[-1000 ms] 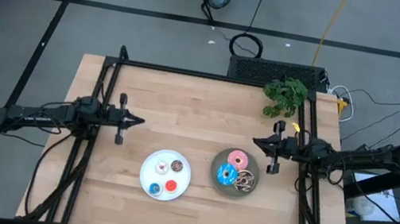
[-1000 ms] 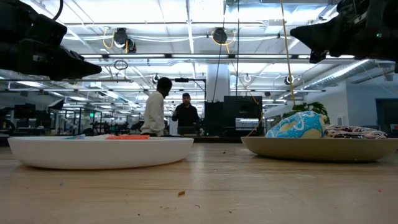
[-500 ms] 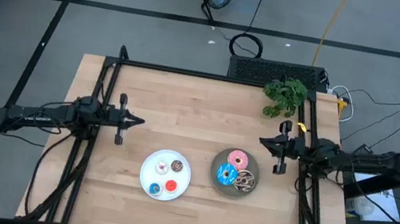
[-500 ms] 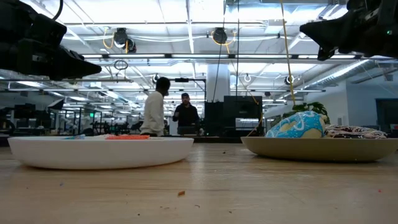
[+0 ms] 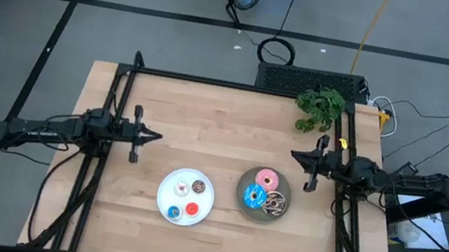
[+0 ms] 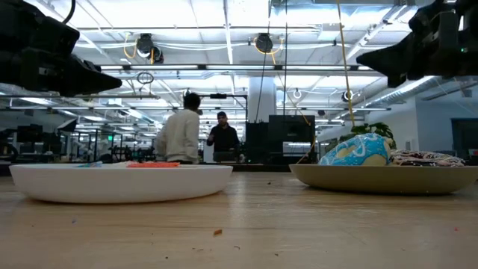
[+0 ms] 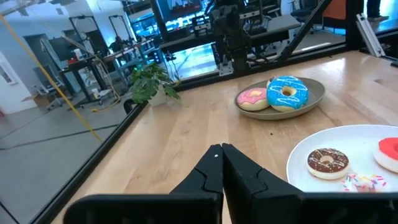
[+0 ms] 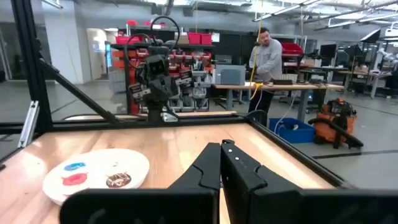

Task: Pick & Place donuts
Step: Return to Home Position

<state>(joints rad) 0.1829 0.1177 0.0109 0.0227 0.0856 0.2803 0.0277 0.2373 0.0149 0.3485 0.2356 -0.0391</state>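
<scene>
Nearest the lower edge of the high view, the white plate (image 5: 164,191) carries the four mini donuts (image 5: 196,185). Just right of it, the grey plate (image 5: 241,194) holds the three larger donuts (image 5: 267,179), so the sorting looks finished. Above them, the left gripper (image 5: 153,136) at middle left and the right gripper (image 5: 295,156) at middle right hang clear of both plates. Each has its fingers pressed together on nothing, apparently at the home pose. The wooden table (image 5: 208,114) has a potted plant (image 5: 319,108) at its upper right corner. Beyond it, in the low view, two people (image 6: 179,136) stand in a workshop.
</scene>
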